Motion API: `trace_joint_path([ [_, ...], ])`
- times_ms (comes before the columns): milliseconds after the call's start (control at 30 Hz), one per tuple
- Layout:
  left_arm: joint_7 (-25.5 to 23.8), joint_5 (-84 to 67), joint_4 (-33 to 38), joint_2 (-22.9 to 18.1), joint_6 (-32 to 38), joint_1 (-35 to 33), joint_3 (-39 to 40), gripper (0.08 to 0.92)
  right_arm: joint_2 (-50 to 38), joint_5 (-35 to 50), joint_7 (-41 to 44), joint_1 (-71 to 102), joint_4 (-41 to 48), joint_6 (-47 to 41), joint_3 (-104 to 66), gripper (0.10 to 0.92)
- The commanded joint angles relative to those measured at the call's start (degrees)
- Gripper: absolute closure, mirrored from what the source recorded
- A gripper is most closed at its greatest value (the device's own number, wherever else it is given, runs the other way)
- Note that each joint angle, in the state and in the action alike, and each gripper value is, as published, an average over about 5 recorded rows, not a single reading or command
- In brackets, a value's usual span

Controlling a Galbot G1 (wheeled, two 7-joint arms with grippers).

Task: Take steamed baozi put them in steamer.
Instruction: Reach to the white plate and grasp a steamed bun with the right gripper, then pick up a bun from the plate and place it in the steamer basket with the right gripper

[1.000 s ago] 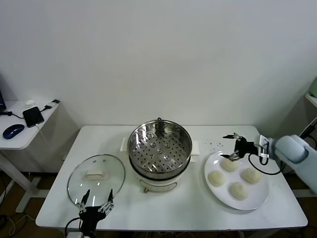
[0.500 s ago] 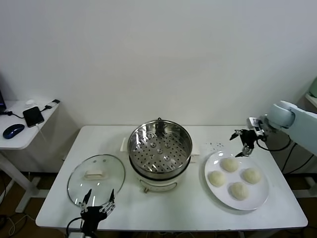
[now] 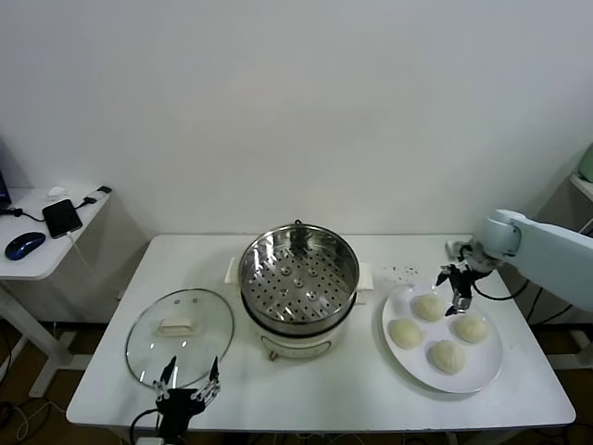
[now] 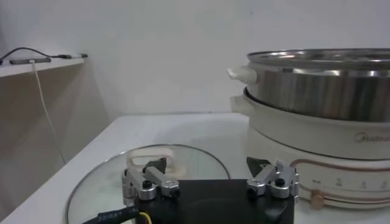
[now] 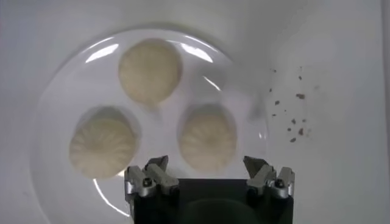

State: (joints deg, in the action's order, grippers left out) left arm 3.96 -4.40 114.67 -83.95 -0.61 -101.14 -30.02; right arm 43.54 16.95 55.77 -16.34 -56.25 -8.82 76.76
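Four cream-white baozi lie on a white plate [image 3: 428,373] at the table's right: the back one [image 3: 429,307], the left one [image 3: 405,333], the right one [image 3: 469,327] and the front one [image 3: 447,355]. My right gripper [image 3: 456,289] hangs open and empty over the plate's back part, between the back and right baozi. In the right wrist view my right gripper [image 5: 205,164] stands apart above one baozi [image 5: 207,139], with two more beyond [image 5: 150,70] [image 5: 102,146]. The steel steamer [image 3: 299,278] stands empty at the table's middle. My left gripper [image 3: 190,385] is open and idle at the front edge.
A round glass lid [image 3: 180,336] with a white handle lies left of the steamer; it also shows in the left wrist view [image 4: 146,176] beside the steamer [image 4: 323,91]. Dark specks [image 3: 400,272] dot the table behind the plate. A side table at far left holds a phone [image 3: 62,217] and mouse [image 3: 24,245].
My right arm has swung round behind the plate, and its gripper has turned and come down over the plate's back part. All four baozi and the left arm stay put.
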Motion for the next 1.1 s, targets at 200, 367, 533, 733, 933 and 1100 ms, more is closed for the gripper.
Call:
trace_joint_path([
  [200,0.0,0.2,-0.2,-0.1,0.3,0.0,0.1,0.177,4.5,-1.3,-2.7,4.9,4.8,-1.5,-2.5,0.227],
  [367,0.1,0.2,0.0,-0.2,0.5,-0.2,0.3,0.177,4.2,-1.7,-2.9,4.9,4.4,-1.6,-2.9,0.311],
  [533,0.1,0.5,0.6,-0.6,0.5,-0.5,0.7,0.177,2.7,-1.7,-2.3,2.1,1.8,-1.6,-1.9,0.321],
  [733,0.1,0.8,1.3,-0.7,0.6,-0.9,1.4,0.177,0.5,4.2,1.3,-14.8,-6.6,0.4,7.5,0.321],
  [933,0.0,1.4,1.6,-0.8,0.4,-0.7,2.3,0.177,8.0,8.3,4.8,-38.0,-13.6,9.3,18.3,0.321],
  [1100,0.1,1.9,1.4,-0.7,0.2,-0.5,3.0,0.177,17.9,9.0,5.9,-45.8,-20.0,18.7,17.7,0.321],
])
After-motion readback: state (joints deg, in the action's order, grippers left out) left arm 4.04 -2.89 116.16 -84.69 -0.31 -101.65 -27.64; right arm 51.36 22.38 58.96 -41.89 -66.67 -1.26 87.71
